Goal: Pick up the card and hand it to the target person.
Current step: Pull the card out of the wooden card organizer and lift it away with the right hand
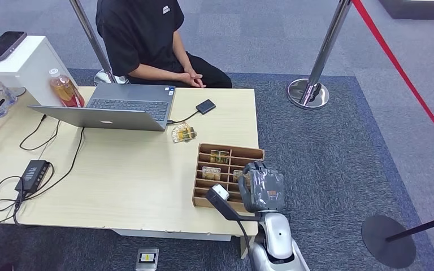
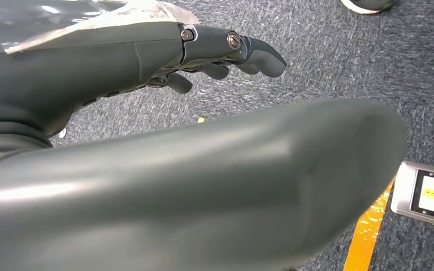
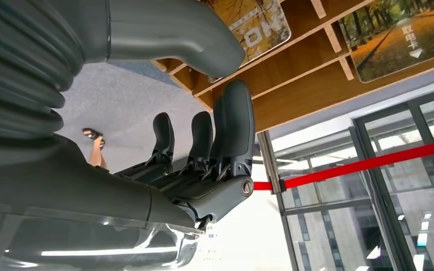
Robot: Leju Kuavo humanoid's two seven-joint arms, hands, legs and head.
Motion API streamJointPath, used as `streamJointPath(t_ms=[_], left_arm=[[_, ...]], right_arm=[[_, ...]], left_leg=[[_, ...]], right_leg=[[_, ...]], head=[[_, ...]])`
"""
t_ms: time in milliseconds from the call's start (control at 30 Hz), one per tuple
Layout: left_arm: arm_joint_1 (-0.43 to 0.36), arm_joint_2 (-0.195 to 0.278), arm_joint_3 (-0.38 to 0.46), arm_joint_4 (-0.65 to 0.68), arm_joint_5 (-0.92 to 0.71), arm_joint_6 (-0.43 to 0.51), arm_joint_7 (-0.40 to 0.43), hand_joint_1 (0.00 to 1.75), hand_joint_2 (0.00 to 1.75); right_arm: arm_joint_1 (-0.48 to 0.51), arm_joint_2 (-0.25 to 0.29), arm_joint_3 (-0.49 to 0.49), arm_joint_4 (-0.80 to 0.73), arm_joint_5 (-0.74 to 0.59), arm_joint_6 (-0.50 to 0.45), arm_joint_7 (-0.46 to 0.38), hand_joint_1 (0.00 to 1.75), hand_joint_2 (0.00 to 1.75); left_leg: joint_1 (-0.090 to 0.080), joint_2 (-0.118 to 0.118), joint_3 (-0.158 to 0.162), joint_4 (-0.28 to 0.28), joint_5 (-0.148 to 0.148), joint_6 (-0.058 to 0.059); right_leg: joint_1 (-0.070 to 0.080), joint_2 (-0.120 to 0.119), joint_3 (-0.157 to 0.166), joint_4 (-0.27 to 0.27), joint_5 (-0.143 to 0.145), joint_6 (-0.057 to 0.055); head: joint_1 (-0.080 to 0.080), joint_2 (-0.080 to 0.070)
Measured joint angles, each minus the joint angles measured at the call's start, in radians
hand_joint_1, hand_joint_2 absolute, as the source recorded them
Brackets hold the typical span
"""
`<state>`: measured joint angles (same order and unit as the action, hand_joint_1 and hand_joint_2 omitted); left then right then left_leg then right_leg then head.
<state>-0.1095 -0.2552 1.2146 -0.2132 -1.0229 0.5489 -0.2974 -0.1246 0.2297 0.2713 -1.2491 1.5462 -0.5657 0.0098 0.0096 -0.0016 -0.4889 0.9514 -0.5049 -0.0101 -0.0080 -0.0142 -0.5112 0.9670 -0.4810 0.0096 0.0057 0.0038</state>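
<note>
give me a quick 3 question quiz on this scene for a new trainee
1. True or false: the right hand hovers over the wooden card rack.
2. Multiple choice: where does the loose card lie? A) on the laptop B) on the table between laptop and rack C) on the floor
3. Fill in: the seated person is on the ___ side of the table from the robot.

Key: 1 true; 2 B; 3 far. The right hand's fingers are spread beside a card in the rack, holding nothing.
</note>
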Motion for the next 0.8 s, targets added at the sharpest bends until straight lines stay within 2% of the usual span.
streamJointPath(t_ms=[333,800], left_arm=[[0.000,0.000,0.001,0.000,0.006,0.000,0.004,0.00,0.00],[0.000,-0.001,0.001,0.000,0.016,0.001,0.008,0.00,0.00]], right_arm=[[-0.043,0.003,0.011,0.043,0.002,0.011,0.012,0.73,1.75],[-0.117,0.007,0.029,0.130,0.023,0.002,0.080,0.87,1.75]], left_leg=[[0.000,0.000,0.000,0.000,0.000,0.000],[0.000,0.000,0.000,0.000,0.000,0.000]], right_leg=[[0.000,0.000,0.000,0.000,0.000,0.000],[0.000,0.000,0.000,0.000,0.000,0.000]], head=[[0.000,0.000],[0.000,0.000]])
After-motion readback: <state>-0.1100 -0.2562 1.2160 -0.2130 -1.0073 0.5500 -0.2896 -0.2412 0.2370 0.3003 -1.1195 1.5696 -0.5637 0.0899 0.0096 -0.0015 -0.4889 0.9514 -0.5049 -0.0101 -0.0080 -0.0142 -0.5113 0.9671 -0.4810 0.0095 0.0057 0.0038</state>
